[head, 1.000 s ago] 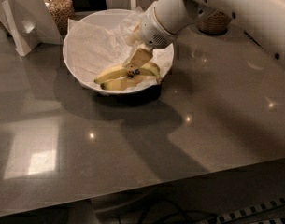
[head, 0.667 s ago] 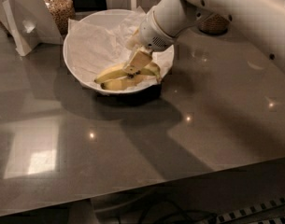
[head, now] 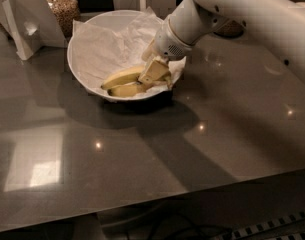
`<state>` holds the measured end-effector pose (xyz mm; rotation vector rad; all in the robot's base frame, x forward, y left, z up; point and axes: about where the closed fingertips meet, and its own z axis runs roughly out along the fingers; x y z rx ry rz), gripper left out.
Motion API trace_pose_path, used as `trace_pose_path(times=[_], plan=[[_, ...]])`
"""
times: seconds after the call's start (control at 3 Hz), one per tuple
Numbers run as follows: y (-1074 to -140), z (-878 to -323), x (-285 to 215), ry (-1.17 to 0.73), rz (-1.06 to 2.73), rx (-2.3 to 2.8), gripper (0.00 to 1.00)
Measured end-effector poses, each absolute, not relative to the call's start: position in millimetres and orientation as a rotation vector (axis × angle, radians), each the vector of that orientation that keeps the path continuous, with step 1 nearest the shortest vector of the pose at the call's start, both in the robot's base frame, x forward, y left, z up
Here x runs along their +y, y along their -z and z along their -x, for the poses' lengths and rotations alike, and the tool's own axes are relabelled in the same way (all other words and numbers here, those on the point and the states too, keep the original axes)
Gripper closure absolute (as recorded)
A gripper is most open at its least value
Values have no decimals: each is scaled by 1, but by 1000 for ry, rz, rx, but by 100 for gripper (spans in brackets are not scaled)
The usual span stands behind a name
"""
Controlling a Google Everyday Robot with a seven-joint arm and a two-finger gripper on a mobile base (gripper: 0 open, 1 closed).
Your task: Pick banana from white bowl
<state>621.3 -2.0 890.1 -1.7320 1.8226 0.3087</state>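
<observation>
Banana (head: 123, 78): a joined pair, lying flat on the crumpled paper liner (head: 109, 44) in the near part of the white bowl (head: 75, 71), close under its near rim. The long axis runs roughly parallel to the table's near edge, tilted a little, with the free tips pointing toward the left edge. The joined end lies to the right, under the gripper. The upper fruit is yellow-green and curved. The lower one (head: 126, 90) is shorter and duller, tucked just beside it.

Gripper (head: 153, 73): reaches down into the bowl from the right side on the white arm (head: 232, 9) and rests at the banana's right end, touching it. Whether the jaws are clenched on the fruit, cannot tell.

Bowl stands on the glossy grey table (head: 142, 154), toward the far edge. A glass jar of brown grains (head: 62, 6) and a white folded card (head: 23, 26) stand near the far left corner.

Against a second ago: the gripper has dropped lower and shifted slightly to the right, now down on the fruit's end. Banana and bowl lie where they did.
</observation>
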Motion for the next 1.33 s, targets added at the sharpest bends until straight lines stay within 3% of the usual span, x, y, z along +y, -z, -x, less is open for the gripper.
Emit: trace_pose_path(times=[0.67,1.33], plan=[[-877,-621,-22,-306,1764,1883,48],[-885,-614,-17,-312,1800,1866,90]])
